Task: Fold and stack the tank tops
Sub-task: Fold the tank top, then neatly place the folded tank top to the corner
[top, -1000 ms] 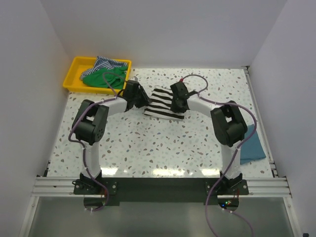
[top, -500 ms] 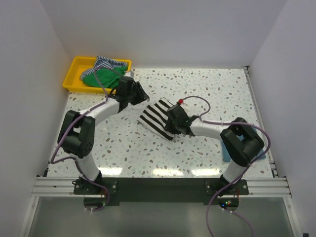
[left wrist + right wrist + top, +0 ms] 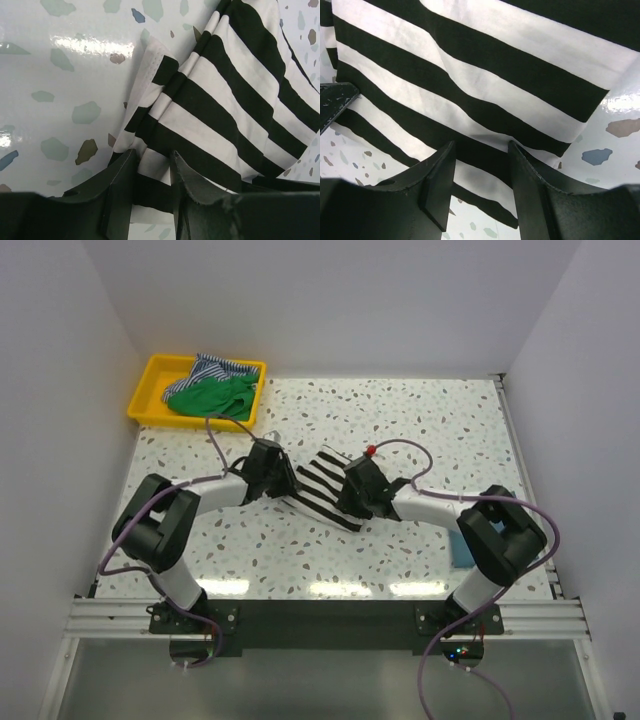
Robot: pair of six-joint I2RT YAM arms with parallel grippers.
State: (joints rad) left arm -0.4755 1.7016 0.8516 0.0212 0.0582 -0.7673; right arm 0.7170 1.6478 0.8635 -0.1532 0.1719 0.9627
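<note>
Lying nearest the arm bases, the teal-blue tank top [image 3: 462, 550] shows only as a small patch beside the right arm, at the right side of the table [image 3: 420, 420]. At mid-table, the black-and-white striped tank top [image 3: 320, 480] lies folded at a slant between both grippers. The left gripper [image 3: 152, 156] is part open over the top's puckered left edge, with stripes bunching between its fingers. The right gripper [image 3: 481, 146] has its jaws apart over the flat right portion and grips nothing. At the far left corner, the yellow tray [image 3: 148, 405] contains the crumpled green tank top [image 3: 210, 397] and, behind it, the finely blue-striped tank top [image 3: 215, 367].
</note>
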